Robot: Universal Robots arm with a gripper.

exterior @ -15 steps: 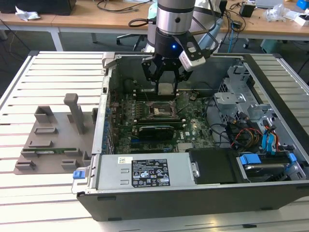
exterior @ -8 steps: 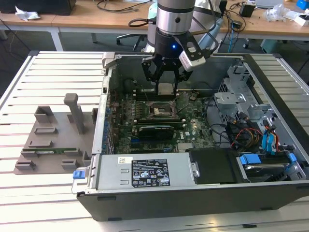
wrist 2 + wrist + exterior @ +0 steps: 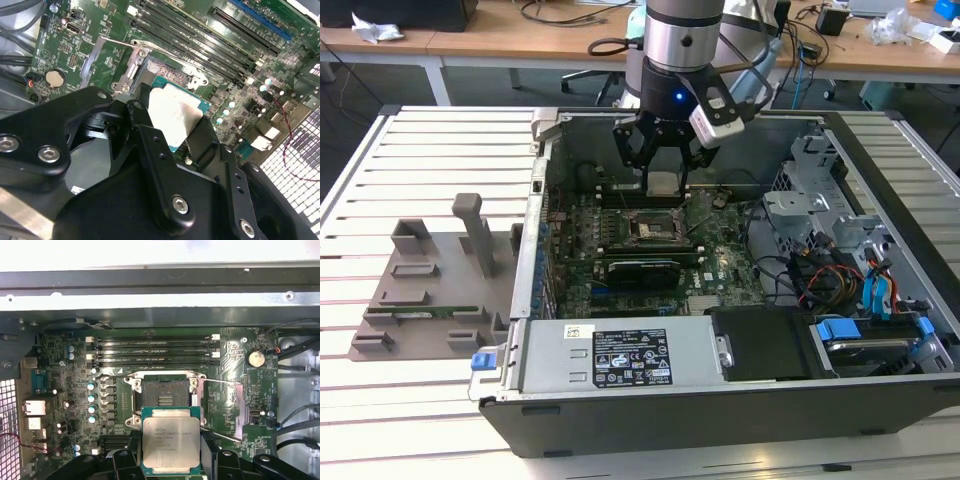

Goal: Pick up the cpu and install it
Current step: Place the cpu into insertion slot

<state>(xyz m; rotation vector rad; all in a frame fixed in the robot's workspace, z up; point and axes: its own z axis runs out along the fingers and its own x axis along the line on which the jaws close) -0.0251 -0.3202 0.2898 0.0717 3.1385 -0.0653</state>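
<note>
Cpu picked up and carried to the socket, not yet seated.

We see the claw (image 3: pixel 662 178) clamped on opposite edges of the cpu (image 3: pixel 171 442), holding it flat, metal plate up, above the motherboard (image 3: pixel 235 370) inside the open computer case (image 3: pixel 535 250) on the desk (image 3: pixel 420 150). In the first wrist view the chip overlaps one edge of the empty socket (image 3: pixel 165 395), whose clamp frame (image 3: pixel 227 407) is swung aside. We judge seating calls for squaring chip over socket and a level, gentle descent.
</note>
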